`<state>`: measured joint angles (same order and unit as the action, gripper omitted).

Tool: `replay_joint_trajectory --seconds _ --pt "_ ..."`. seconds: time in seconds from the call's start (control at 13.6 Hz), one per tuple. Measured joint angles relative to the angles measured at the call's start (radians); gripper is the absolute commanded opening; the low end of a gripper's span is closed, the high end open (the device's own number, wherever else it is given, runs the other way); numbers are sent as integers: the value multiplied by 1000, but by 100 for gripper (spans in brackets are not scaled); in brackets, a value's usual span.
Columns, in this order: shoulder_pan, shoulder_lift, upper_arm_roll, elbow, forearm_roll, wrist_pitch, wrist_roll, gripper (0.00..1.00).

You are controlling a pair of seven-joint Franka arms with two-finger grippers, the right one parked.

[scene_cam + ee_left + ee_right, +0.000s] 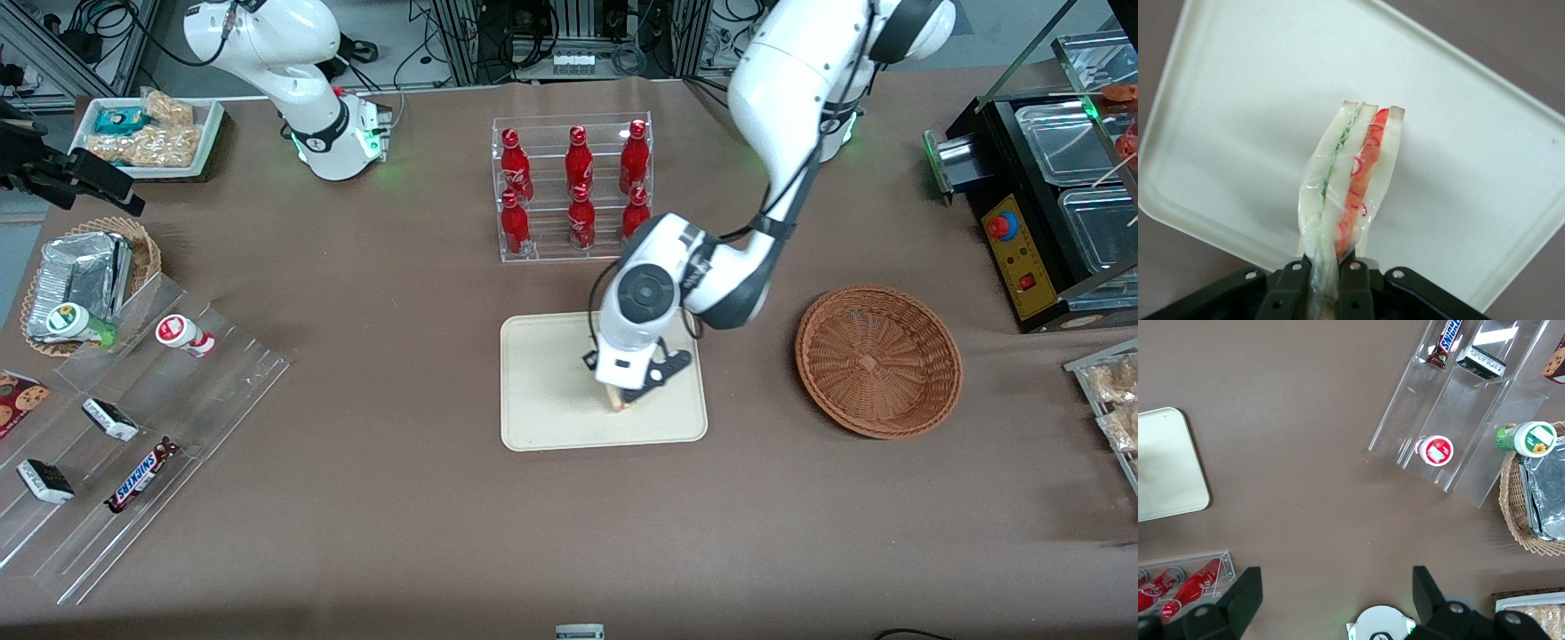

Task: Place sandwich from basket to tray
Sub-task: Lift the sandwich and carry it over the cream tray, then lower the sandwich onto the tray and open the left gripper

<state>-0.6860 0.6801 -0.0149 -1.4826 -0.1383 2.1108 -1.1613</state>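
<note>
My gripper (625, 400) hangs low over the cream tray (542, 418), shut on the sandwich (620, 404), of which only a small corner shows under the hand in the front view. The left wrist view has the plastic-wrapped sandwich (1353, 180) standing on edge between the black fingers (1358, 290), its green and red fillings facing the camera and the tray (1238, 100) spread beneath it. The reddish-brown wicker basket (878, 360) lies beside the tray toward the working arm's end of the table, with nothing in it.
A clear rack of red cola bottles (574, 182) stands farther from the front camera than the tray. Toward the parked arm's end lie a clear stepped display (133, 427) with snack bars and small bottles, and a lighter basket (89, 276) holding a foil packet. A black appliance (1049, 204) stands at the working arm's end.
</note>
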Motion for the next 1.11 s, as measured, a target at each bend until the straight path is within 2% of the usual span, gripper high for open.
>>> replay_joint_trajectory --seconds 0.37,0.59,0.66,0.81,1.11 --pt "-44 8 1 1 104 0 73 9" --pt "-44 35 9 0 113 0 135 12" --pt "-44 46 10 0 113 0 138 21" --pt "-44 54 9 1 113 1 139 99" --pt "-43 43 12 30 112 3 133 100"
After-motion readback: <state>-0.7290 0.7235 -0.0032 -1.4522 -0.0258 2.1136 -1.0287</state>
